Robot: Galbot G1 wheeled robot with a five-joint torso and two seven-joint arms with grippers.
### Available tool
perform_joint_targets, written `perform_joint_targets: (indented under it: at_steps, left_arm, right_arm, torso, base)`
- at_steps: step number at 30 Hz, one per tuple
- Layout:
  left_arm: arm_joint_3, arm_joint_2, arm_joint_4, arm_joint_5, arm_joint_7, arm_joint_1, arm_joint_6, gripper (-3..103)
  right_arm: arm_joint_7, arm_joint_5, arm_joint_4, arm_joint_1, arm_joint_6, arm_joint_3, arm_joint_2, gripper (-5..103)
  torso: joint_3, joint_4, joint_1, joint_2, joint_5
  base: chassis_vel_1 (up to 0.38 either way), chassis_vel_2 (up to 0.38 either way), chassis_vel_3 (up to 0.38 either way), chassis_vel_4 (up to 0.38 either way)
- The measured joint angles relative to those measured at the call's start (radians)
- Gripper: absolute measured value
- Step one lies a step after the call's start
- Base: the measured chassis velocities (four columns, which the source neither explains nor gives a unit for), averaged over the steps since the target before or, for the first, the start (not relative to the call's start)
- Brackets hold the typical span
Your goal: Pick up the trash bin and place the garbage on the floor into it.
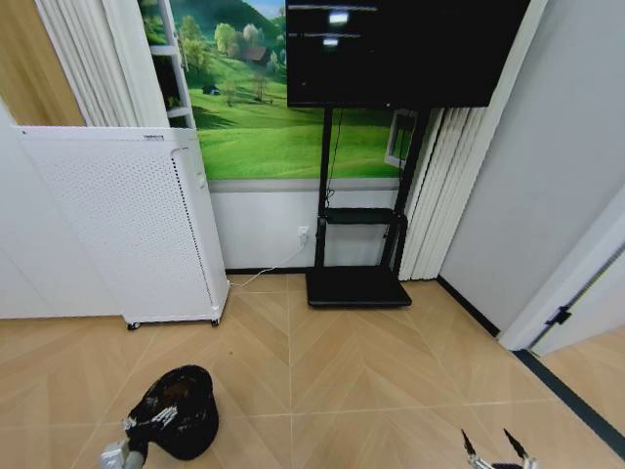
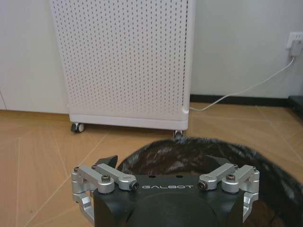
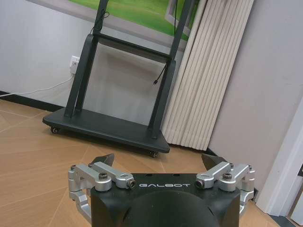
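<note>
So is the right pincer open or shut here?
Open. The right pincer has its fingers spread wide apart with nothing between them, bare floor beyond. In the head view its tips stand apart too.

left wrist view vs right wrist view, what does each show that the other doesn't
The left wrist view alone shows the trash bin, dark-lined, right at the open left gripper, with the white perforated appliance on casters behind it. The right wrist view alone shows the open right gripper over bare floor, facing the black TV stand and pleated curtain. Both share the wooden floor, white wall and a wall socket.
</note>
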Motion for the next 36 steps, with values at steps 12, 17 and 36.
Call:
perform_joint_targets:
  at_steps: [12, 17, 36]
  left_arm:
    - [-0.102, 0.169, -0.323, -0.088, -0.101, 0.066, 0.084, 100]
    - [-0.128, 0.209, -0.373, -0.107, -0.12, 0.069, 0.104, 100]
    - [-0.122, 0.23, -0.461, -0.071, -0.068, 0.073, 0.105, 100]
  right_arm:
    - [0.032, 0.07, 0.117, -0.026, -0.004, 0.091, -0.08, 100]
    - [0.045, 0.114, 0.17, -0.042, -0.019, 0.149, -0.141, 100]
    - [0.054, 0.138, 0.229, -0.076, -0.035, 0.227, -0.141, 100]
  torso:
    - [0.0, -0.0003, 0.0, 0.0, 0.0004]
    - [0.0, 0.0004, 0.0, 0.0, 0.0]
    - [0.004, 0.0008, 0.003, 0.007, 0.0001]
  base:
    - [0.0, 0.0, 0.0, 0.0]
    - [0.0, 0.0, 0.0, 0.0]
    - [0.0, 0.0, 0.0, 0.0]
